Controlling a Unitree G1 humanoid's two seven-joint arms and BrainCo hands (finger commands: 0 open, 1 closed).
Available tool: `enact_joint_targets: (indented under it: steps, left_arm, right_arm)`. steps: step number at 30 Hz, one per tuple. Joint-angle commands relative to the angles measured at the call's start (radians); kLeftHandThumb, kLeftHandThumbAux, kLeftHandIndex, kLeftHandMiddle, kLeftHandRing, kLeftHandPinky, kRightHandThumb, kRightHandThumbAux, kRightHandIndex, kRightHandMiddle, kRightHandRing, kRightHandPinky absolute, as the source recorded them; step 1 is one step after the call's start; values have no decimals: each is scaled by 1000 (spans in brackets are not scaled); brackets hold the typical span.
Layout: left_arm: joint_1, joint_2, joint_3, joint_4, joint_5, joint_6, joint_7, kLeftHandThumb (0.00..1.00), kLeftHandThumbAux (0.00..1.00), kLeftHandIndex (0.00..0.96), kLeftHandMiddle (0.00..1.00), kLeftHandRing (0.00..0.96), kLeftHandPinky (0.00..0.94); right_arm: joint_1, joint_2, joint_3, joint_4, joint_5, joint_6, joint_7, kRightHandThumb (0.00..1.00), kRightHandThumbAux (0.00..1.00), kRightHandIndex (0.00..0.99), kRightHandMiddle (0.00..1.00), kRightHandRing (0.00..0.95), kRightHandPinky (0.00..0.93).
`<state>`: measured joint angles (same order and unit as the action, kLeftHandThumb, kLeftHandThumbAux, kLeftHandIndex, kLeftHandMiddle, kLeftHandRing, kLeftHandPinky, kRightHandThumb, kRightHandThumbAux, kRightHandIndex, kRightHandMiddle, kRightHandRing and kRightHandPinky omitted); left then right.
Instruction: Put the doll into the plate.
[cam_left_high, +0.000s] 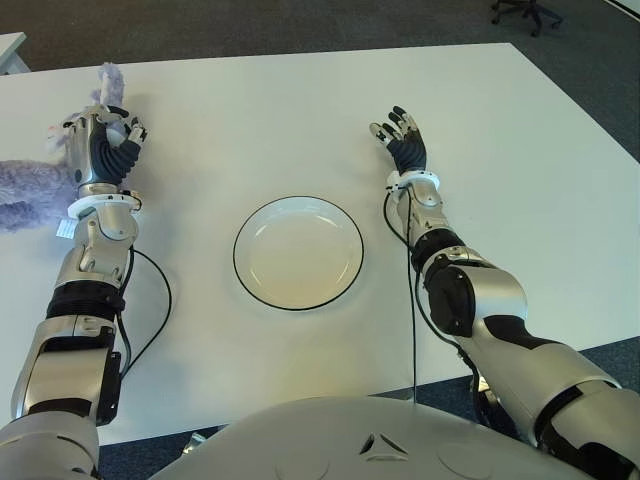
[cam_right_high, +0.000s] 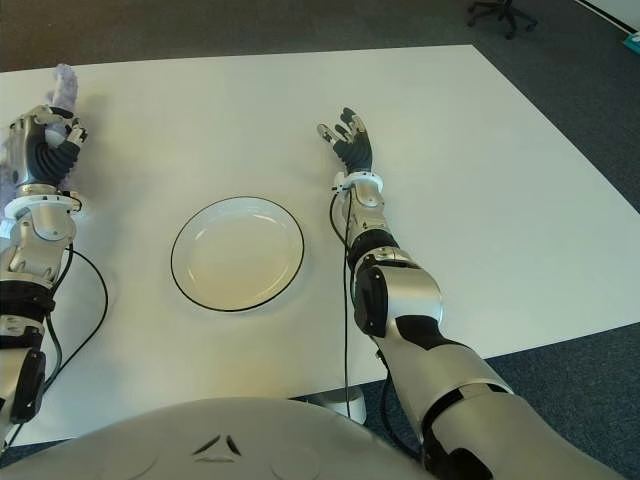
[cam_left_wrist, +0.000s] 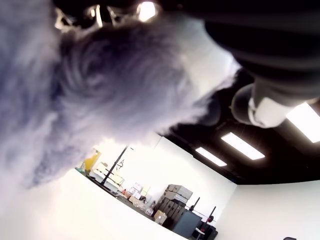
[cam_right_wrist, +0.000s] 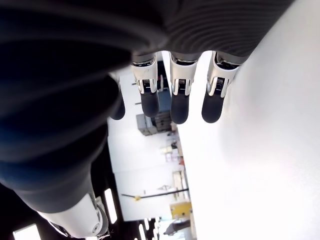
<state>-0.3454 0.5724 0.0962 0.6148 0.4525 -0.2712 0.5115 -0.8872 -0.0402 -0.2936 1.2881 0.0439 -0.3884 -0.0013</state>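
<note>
A fluffy purple doll (cam_left_high: 25, 188) lies at the table's far left edge, one tuft (cam_right_high: 65, 85) sticking up behind my left hand (cam_left_high: 108, 138). That hand's fingers are curled into the doll. In the left wrist view its fur (cam_left_wrist: 115, 85) fills the space against the palm. The white plate (cam_left_high: 240, 275) with a dark rim sits empty mid-table, to the right of the left hand. My right hand (cam_left_high: 400, 135) shows beyond the plate's right side, fingers (cam_right_wrist: 180, 105) spread and holding nothing.
The white table (cam_left_high: 300, 120) stretches wide around the plate. Black cables (cam_left_high: 160, 300) trail from both wrists across it. Dark carpet surrounds the table, with an office chair (cam_left_high: 525, 12) at the far right.
</note>
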Motion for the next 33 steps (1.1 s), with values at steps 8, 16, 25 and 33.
enact_joint_targets:
  steps: [8, 16, 25, 33]
  left_arm:
    - [-10, -13, -3, 29, -11, 31, 6, 607, 581, 796, 852, 854, 859]
    - [-15, -35, 13, 16, -24, 70, 22, 696, 652, 821, 872, 873, 876]
    - [-19, -57, 31, 8, -45, 80, 45, 823, 648, 836, 877, 879, 876]
    - [-15, -63, 34, -8, -48, 86, 45, 882, 636, 844, 877, 879, 869]
  right_arm:
    - [50, 12, -7, 44, 9, 59, -9, 334, 795, 120, 96, 99, 136]
    - [50, 12, -3, 43, 4, 58, -16, 331, 803, 125, 99, 104, 151]
    - [51, 10, -4, 43, 5, 58, -13, 338, 811, 133, 104, 110, 151]
    - [50, 12, -5, 43, 5, 56, -17, 348, 817, 140, 106, 112, 149]
